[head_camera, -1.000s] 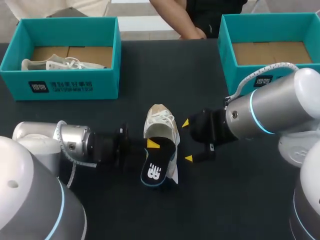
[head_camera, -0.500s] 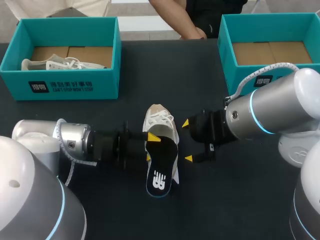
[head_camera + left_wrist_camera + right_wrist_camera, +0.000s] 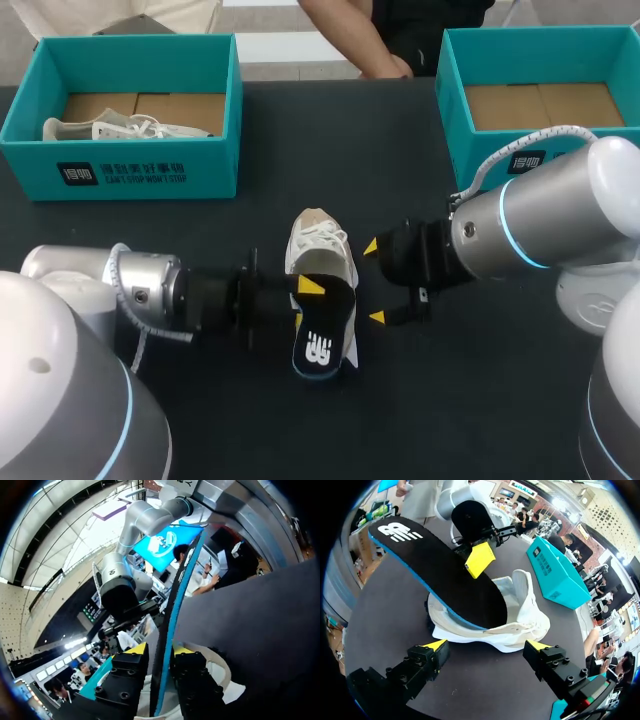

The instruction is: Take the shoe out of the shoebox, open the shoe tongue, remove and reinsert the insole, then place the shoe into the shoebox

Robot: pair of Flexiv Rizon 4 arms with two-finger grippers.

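In the head view, a white lace-up sneaker (image 3: pixel 322 248) lies on the black surface (image 3: pixel 330 140), between the two arms. A black foam insole with a blue edge (image 3: pixel 322 335) sticks out of the sneaker's opening, its printed end toward the robot. The left hand (image 3: pixel 308 300) comes in from the left and is clamped on the insole's edge; only one yellow fingertip shows. The right hand (image 3: pixel 374 282) sits just beside the sneaker on its right, fingers spread wide and touching nothing. At the far left stands a teal cardboard shoebox (image 3: pixel 130 165) with a second white shoe (image 3: pixel 110 128) lying inside. A matching teal shoebox (image 3: pixel 455 110) stands at the far right.

In the left wrist view, the left hand (image 3: pixel 159 652) has both fingers pressed against the insole (image 3: pixel 172 615), one on each face. The insole is seen edge-on, rising ahead of the hand. The sneaker's white collar (image 3: pixel 220 672) curves just beside the fingers, on the dark surface (image 3: pixel 260 625).

In the right wrist view, the right hand (image 3: pixel 486 645) is open, its fingers well apart, and the sneaker (image 3: pixel 520 612) stands just ahead of them on its sole. The insole (image 3: pixel 445 575) slants upward with one end tucked inside the sneaker. The left hand's yellow fingertip (image 3: pixel 479 559) presses on its upper face. A teal shoebox (image 3: pixel 555 575) stands beyond.
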